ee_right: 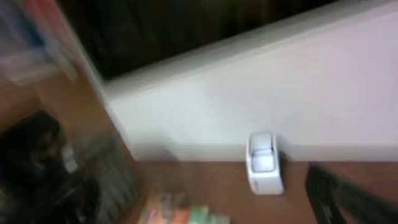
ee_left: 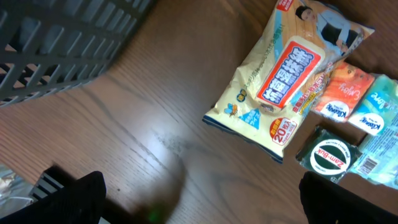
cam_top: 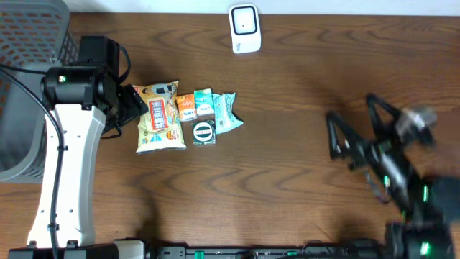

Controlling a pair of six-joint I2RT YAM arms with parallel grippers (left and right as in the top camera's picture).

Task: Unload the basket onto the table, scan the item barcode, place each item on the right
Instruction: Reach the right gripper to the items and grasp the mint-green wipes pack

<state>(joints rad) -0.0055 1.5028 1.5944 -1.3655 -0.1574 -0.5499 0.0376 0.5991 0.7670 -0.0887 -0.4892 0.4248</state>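
Several small items lie in a cluster left of the table's middle: a yellow snack bag [cam_top: 159, 116] [ee_left: 283, 81], an orange tissue pack [cam_top: 186, 108] [ee_left: 342, 93], a white and green pack [cam_top: 204, 103] [ee_left: 376, 109], a teal pack [cam_top: 226, 113] and a square dark green pack [cam_top: 204, 133] [ee_left: 328, 155]. A barcode can be made out on the teal pack. The white scanner [cam_top: 244, 29] [ee_right: 264, 163] stands at the back edge. My left gripper [cam_top: 134, 108] [ee_left: 205, 211] hangs open just left of the snack bag, holding nothing. My right gripper [cam_top: 353, 128] is open and empty at the right, far from the items.
A grey mesh basket [cam_top: 29, 72] [ee_left: 56, 43] fills the back left corner, close behind the left arm. The right wrist view is blurred; it shows a white wall behind the table and one dark finger [ee_right: 348, 199] at the lower right.
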